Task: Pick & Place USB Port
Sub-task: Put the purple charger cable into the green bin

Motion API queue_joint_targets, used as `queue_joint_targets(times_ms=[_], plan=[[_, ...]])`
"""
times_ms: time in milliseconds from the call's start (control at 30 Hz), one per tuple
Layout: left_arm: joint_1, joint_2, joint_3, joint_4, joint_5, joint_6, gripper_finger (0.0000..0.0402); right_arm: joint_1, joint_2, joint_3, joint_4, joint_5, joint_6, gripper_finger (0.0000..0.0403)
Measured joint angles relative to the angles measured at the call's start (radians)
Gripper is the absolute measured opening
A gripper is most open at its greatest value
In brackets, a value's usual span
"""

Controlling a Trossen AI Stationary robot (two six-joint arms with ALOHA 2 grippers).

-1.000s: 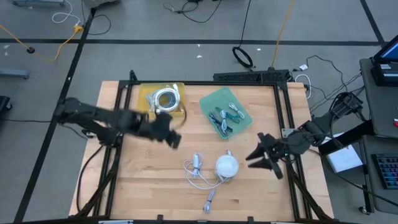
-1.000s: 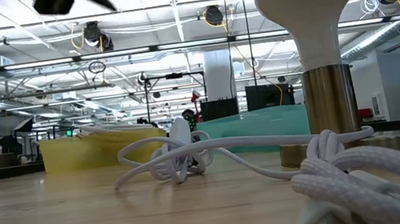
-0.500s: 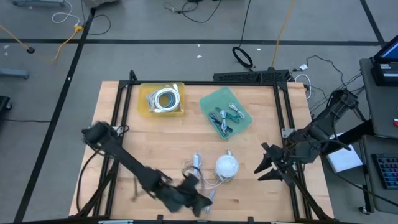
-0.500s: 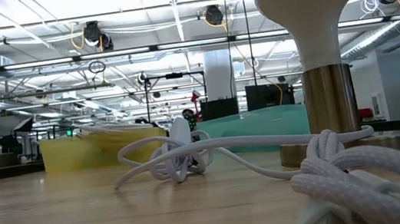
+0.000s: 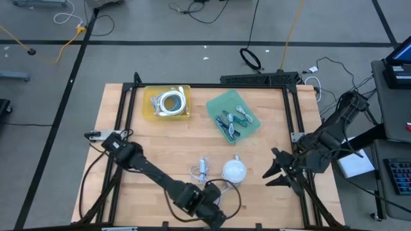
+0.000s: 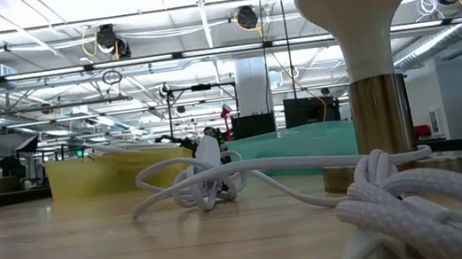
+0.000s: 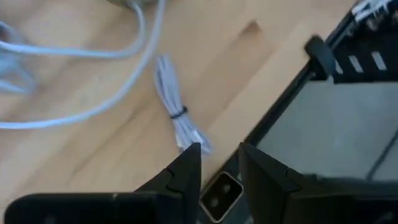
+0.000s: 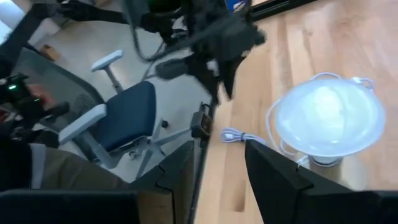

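Observation:
A white mushroom lamp point(image 5: 234, 171) stands near the table's middle front, its white cord point(image 5: 202, 169) looped beside it. A separate tied cable bundle point(image 7: 177, 115) lies on the wood close to the near edge. My left gripper point(image 7: 221, 163) hovers open just short of that bundle, pointing steeply down, with nothing between its fingers; in the high view it point(image 5: 215, 215) covers the bundle. My right gripper point(image 5: 276, 172) waits open above the table's right side. I cannot pick out a USB port as such.
A yellow tray point(image 5: 149, 110) with a coiled white cable sits at the far left and a green tray point(image 5: 250, 128) with several cables at the far middle. The black frame rail point(image 7: 292, 87) runs along the near edge beside the bundle.
My left gripper has swung from beside the yellow tray across the table toward the near edge and come down, ending over the separate tied bundle. Its opening looks the same. The lamp and cord have not moved.

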Motion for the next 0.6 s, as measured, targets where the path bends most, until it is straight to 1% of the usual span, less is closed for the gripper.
queue_joint_targets(times_ms=[100,200,433,500,600], plan=[[0.008,0.019,0.000,0.024,0.076,-0.010,0.0118,0.000,0.009,0.000,-0.010,0.002,0.001,0.0134],[0.013,0.031,0.000,0.021,0.133,-0.027,0.0135,0.001,0.022,0.000,-0.012,0.001,0.002,0.0134],[0.035,0.050,0.000,0.035,0.158,-0.018,0.0197,0.001,0.051,0.000,-0.010,0.001,0.008,0.0134],[0.045,0.065,0.000,0.034,0.162,-0.014,0.0207,0.001,0.057,0.000,-0.003,0.001,0.009,0.0134],[0.054,0.084,0.000,0.022,0.174,-0.001,0.0211,0.001,0.059,0.000,-0.003,0.001,0.019,0.0134]])
